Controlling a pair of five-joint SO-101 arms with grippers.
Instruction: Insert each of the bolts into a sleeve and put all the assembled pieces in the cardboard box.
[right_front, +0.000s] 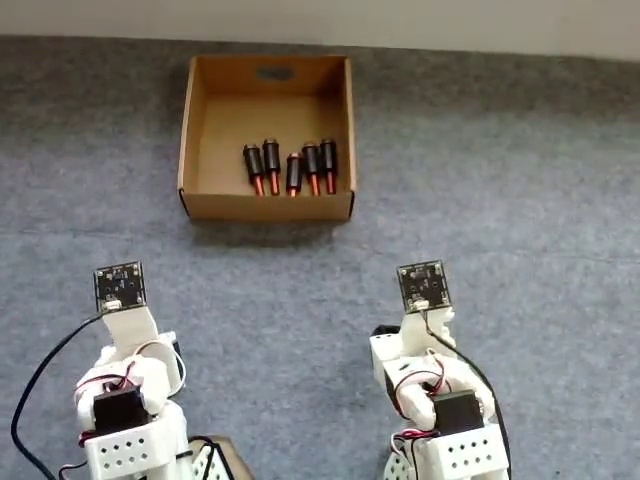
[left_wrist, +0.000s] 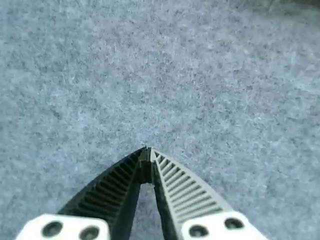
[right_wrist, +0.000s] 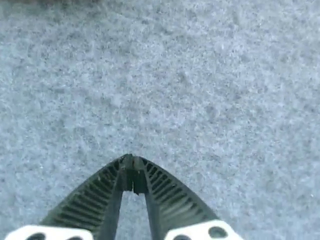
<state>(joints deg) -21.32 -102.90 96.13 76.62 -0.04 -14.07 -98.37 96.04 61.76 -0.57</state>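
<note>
Both claws pinched shut, nothing held: left claw (left_wrist: 145, 152), right claw (right_wrist: 131, 159), each over grey mat (right_front: 500, 150). Five bolt-in-sleeve pieces (right_front: 292, 168) lie in the cardboard box (right_front: 268, 207), well ahead of both arms, side by side, long axes pointing away from me (right half of box, so right arm marginally nearer). Job looks done, I'd say.
</note>
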